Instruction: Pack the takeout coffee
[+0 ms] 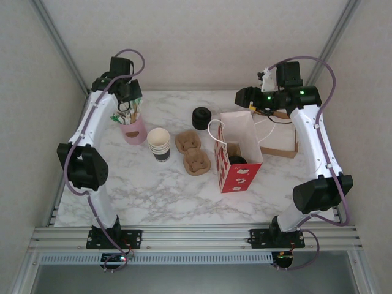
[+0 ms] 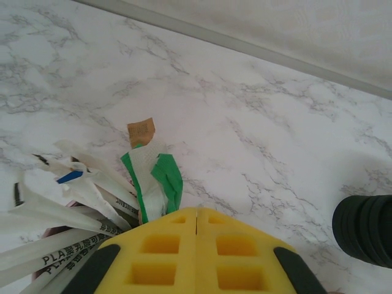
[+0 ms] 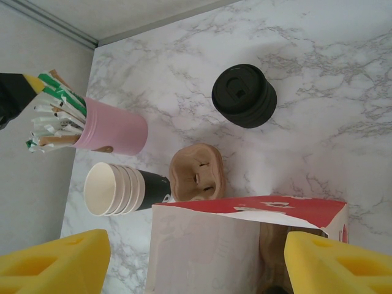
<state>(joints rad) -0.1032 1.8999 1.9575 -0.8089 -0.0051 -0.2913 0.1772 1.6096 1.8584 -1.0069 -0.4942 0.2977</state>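
Tabletop: red bag upright at centre right, mouth open for loading — dark shape inside judged the takeout coffee. Right fingers spread wide over bag mouth, empty. Left fingers pinched shut on green-and-white packet above pink cup, upper left — likely an extra for the bag.

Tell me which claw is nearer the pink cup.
Left. The left claw sits over the straws in the pink cup; the right claw is far off, beside the red bag.

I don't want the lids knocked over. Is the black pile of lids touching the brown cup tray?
Apart. The right wrist view shows bare marble between the black lid stack and the brown cup tray.
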